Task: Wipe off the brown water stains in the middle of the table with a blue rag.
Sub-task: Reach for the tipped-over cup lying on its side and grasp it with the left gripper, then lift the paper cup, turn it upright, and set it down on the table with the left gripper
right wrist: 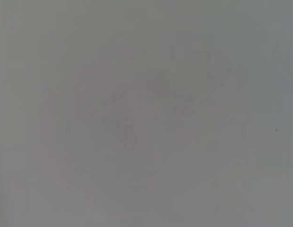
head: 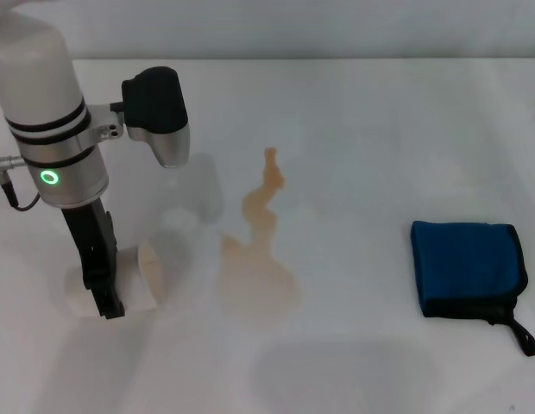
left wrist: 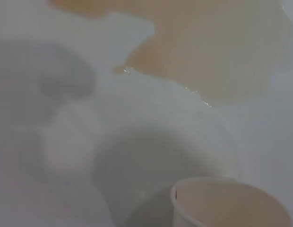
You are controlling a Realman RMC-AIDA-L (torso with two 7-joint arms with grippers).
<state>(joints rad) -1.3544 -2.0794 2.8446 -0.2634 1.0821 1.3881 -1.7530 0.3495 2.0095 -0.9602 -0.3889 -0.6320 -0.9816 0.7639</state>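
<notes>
Gripping a white paper cup lying on its side, the left hand sits low at the surface's left, just beside the brown stain in the middle. Well to the right lies the blue rag, untouched. No right hand shows.

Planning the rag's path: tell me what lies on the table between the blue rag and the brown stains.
Nothing: in the head view, only bare white table separates the blue rag from the brown water stains. The paper cup sits on the stains' far side.
</notes>
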